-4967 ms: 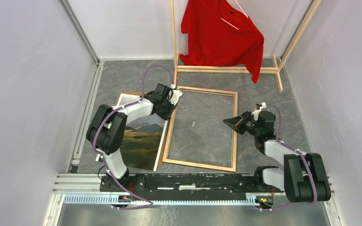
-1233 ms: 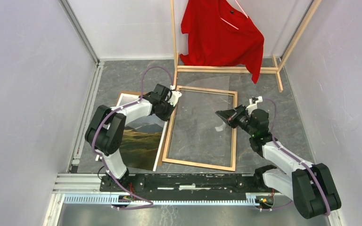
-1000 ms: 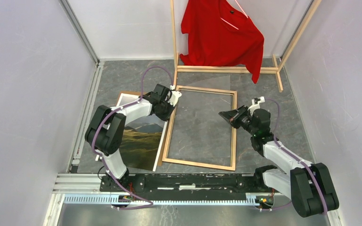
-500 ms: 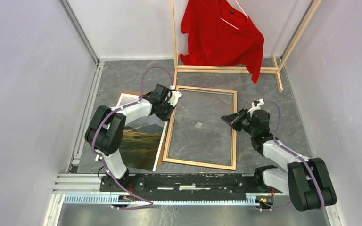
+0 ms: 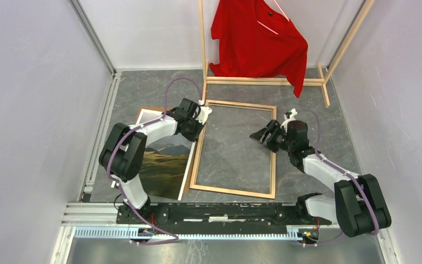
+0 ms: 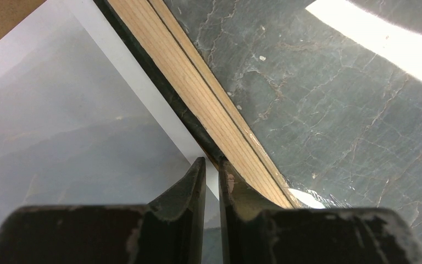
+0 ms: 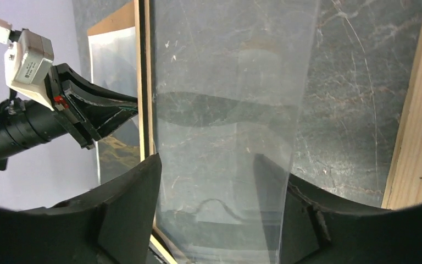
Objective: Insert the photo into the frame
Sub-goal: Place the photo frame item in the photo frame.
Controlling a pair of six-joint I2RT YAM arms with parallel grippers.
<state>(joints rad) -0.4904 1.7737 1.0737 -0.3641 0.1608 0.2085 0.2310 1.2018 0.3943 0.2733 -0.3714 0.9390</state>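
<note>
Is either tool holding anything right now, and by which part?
Right tool is open; the clear sheet shows between its fingers, unclamped. Left tool is nearly shut at the frame rail; whether it pinches anything cannot be told.

We saw a red shirt hanging on a light wooden clothes rack at the far end of the grey marbled tabletop, 1 corner of it drooping below the rack's low crossbar. A thin brown backing board showed only as a sliver on the table's left side. In the right wrist view we made out a clear sheet over the grey surface, catching faint reflections. White walls closed in 3 sides, and aluminium rails ran along the left edge.
</note>
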